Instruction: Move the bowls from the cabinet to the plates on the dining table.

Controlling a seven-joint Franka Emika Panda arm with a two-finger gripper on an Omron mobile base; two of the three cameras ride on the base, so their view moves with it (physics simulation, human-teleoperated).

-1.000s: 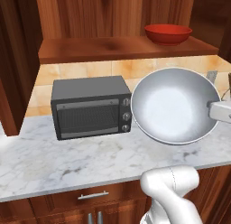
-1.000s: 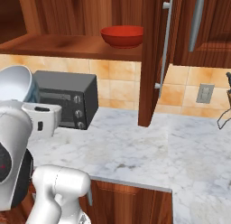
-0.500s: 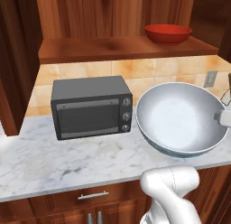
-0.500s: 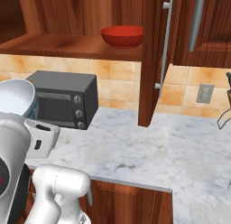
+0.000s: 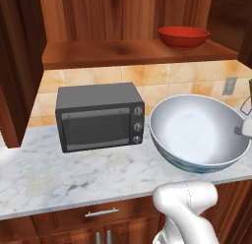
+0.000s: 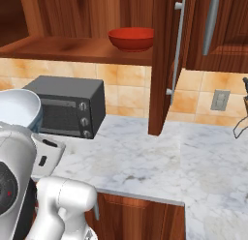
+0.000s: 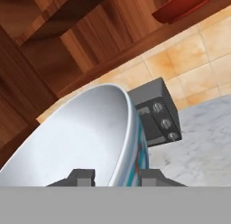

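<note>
— grey-white bowl (image 5: 199, 134) has come down and levelled out in the last second; it was tipped up beside the toaster oven (image 5: 98, 116), now it hangs mouth-up over the front edge of the worktop (image 5: 74, 176), near its right end as i see it from the left camera.

— is the gripper (image 7: 112, 175) really holding it?

— yes. in the hand view one finger sits inside the rim and one outside against the bluish pattern, jaws closed on the wall of the bowl. it rides clear of the worktop.

— and the other one?

— red bowl (image 6: 131, 38) sits on the cabinet shelf (image 5: 128, 53), toward its right end, untouched, with the cabinet door (image 6: 164, 60) swung open beside it.

— so where does that leave us?

— i'd say the first bowl is out of the cabinet and ready to carry. i see no table or plates from here, so i judge the base has to drive before i can set it down. then back for the red one.
</note>
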